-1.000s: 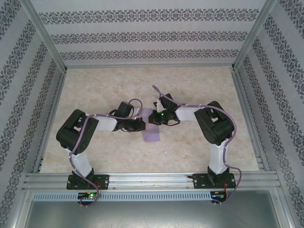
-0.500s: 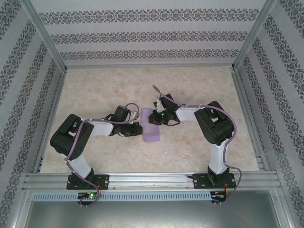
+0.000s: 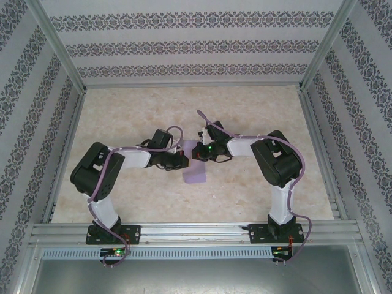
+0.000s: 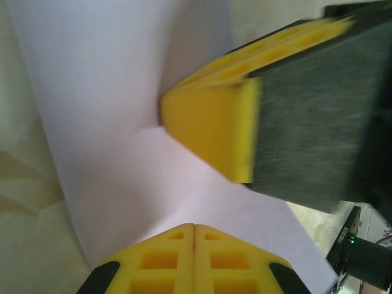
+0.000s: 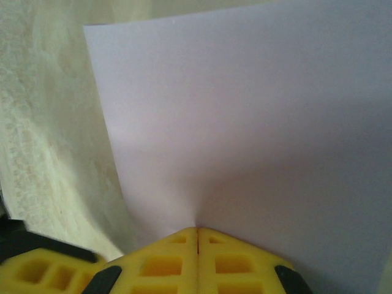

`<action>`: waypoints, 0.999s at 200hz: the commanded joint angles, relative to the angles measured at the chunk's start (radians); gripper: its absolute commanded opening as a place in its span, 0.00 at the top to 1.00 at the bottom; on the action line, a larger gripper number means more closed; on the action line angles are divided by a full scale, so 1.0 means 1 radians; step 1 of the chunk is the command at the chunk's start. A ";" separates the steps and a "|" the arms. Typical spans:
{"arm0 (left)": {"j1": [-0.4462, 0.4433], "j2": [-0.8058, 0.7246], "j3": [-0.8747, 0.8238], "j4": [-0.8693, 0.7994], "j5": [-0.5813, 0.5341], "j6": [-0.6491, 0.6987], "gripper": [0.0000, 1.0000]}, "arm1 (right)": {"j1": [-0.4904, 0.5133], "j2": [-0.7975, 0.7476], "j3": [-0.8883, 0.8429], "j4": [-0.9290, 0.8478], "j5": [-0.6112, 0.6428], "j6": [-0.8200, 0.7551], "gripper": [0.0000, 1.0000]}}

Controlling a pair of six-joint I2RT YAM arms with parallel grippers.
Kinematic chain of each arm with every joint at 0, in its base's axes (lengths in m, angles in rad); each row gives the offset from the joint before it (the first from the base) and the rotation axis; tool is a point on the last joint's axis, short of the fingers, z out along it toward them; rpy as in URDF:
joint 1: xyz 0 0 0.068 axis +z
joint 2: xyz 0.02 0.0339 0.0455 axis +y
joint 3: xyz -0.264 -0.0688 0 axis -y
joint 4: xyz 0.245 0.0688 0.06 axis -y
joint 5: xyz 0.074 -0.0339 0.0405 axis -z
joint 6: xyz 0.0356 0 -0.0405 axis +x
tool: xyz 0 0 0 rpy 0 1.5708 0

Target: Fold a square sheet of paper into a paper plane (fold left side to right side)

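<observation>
The left part of the counter (image 3: 122,116) is bare from its left edge inward, with only the left arm's elbow hanging over it, so that arm has ample room to swing out. The left gripper (image 3: 179,161) sits near the counter's middle. Its jaws are shut and the yellow tips press against the left margin of the square sheet of paper (image 3: 196,173). Whether a layer is nipped between them I cannot tell.

The sheet lies near the middle of the counter, a little toward the near edge. From above it reads as a narrow strip rather than a square, so I judge the left-to-right fold to be laid over and under pressing. In the left wrist view the paper forms a soft valley running up from the tips, not a sharp line, so the crease looks unfinished. No pointed nose or wing folds show; I judge nearly all of the plane to be still ahead.

The right gripper (image 3: 197,154) meets the sheet from the right with its jaws also shut and its tip on the paper, just beside the left one. The strip's far end shows between the two wrists, while its near end lies free.

The tight spot is this middle, where the grippers almost touch and either one could drag the thin sheet as it moves. Toward the right edge and the far edge the counter is open.
</observation>
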 commanded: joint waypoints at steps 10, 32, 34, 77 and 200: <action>-0.030 0.041 -0.013 0.054 0.046 -0.033 0.96 | -0.010 0.060 -0.034 -0.106 0.110 -0.029 1.00; -0.030 0.039 -0.042 0.054 0.039 -0.032 0.96 | -0.010 0.063 -0.034 -0.110 0.112 -0.030 1.00; -0.030 0.038 -0.046 0.053 0.038 -0.032 0.96 | -0.010 0.063 -0.035 -0.111 0.112 -0.030 1.00; -0.030 -0.005 -0.117 -0.012 0.015 0.004 0.96 | -0.012 0.065 -0.039 -0.122 0.126 -0.032 1.00; -0.053 -0.101 -0.218 -0.172 0.028 0.079 0.96 | -0.013 0.061 -0.046 -0.141 0.136 -0.039 1.00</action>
